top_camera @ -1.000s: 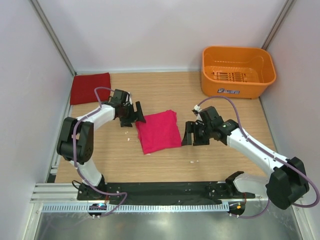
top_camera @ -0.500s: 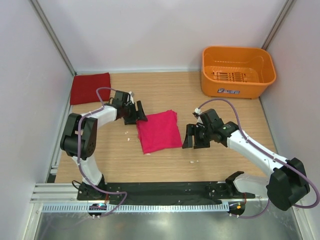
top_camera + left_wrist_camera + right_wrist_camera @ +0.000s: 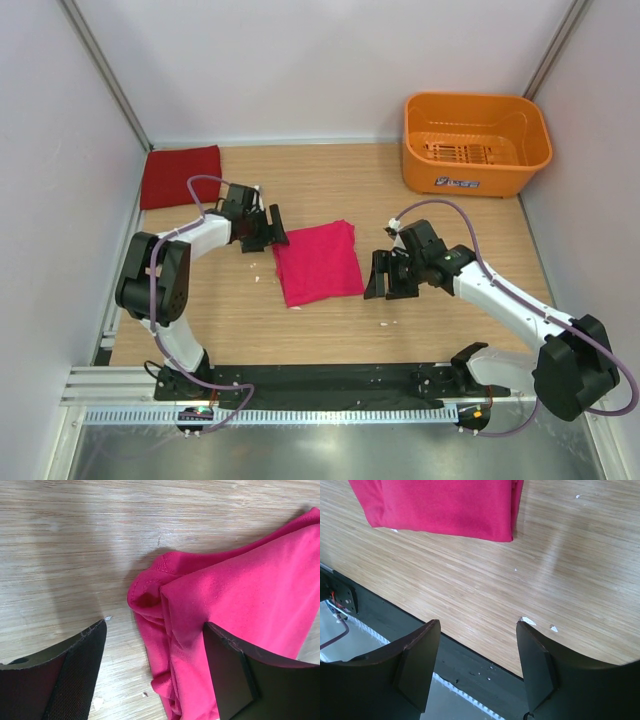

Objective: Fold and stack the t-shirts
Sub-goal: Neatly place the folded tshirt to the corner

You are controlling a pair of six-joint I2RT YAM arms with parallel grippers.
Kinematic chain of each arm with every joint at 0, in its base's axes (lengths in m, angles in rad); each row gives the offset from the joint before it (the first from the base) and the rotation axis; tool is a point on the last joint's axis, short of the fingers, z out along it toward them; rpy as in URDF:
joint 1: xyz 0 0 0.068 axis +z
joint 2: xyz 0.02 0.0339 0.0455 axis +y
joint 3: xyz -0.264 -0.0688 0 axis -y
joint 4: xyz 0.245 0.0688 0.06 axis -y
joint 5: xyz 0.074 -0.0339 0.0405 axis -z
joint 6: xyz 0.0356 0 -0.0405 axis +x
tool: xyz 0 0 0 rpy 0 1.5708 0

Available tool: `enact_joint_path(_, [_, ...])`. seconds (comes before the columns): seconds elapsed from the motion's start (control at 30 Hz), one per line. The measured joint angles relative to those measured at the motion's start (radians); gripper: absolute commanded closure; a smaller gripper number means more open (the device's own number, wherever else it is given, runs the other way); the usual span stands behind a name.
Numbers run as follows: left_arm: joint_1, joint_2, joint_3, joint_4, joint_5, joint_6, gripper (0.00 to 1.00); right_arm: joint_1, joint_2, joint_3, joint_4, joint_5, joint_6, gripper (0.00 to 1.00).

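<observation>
The magenta-pink t-shirt (image 3: 318, 263) lies folded to a rough rectangle at the middle of the table. The crimson red t-shirt (image 3: 181, 176) lies folded flat at the far left corner. My left gripper (image 3: 268, 232) is open at the pink shirt's upper left corner. In the left wrist view that bunched corner (image 3: 165, 605) lies between the fingers of the left gripper (image 3: 155, 672), the right finger over the cloth. My right gripper (image 3: 384, 276) is open and empty just right of the pink shirt, apart from it. The right wrist view shows the shirt's edge (image 3: 440, 505) ahead of the right gripper (image 3: 477, 665).
An orange plastic basket (image 3: 475, 143) stands at the far right corner. White walls close the table on the left, back and right. A black rail (image 3: 330, 380) runs along the near edge. Small white specks (image 3: 527, 621) lie on the wood.
My left gripper edged right toward the pink shirt's corner, then back a little. My right gripper sank slightly toward the near edge. Both shirts lie as before.
</observation>
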Motion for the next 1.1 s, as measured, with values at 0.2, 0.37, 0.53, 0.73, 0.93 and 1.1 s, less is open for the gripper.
enact_joint_path(0.2, [0.003, 0.025, 0.010, 0.032, 0.059, -0.008, 0.25, 0.000, 0.000, -0.004, 0.008, -0.006, 0.004, 0.32])
enact_joint_path(0.37, [0.003, 0.045, 0.003, 0.103, 0.113, -0.044, 0.31, 0.000, 0.000, -0.018, 0.013, -0.010, 0.015, 0.33])
enact_joint_path(0.53, [0.005, 0.073, -0.021, 0.209, 0.169, -0.105, 0.54, 0.000, -0.001, -0.034, 0.027, -0.014, 0.026, 0.33])
enact_joint_path(0.73, [0.007, 0.113, -0.087, 0.367, 0.228, -0.190, 1.00, 0.000, -0.008, -0.050, 0.028, -0.013, 0.033, 0.33])
enact_joint_path(0.93, [0.006, 0.109, -0.100, 0.404, 0.238, -0.185, 1.00, 0.000, -0.022, -0.050, 0.028, -0.012, 0.033, 0.34])
enact_joint_path(1.1, [0.006, 0.046, -0.060, 0.279, 0.185, -0.111, 1.00, 0.000, -0.023, -0.050, 0.024, -0.012, 0.033, 0.34])
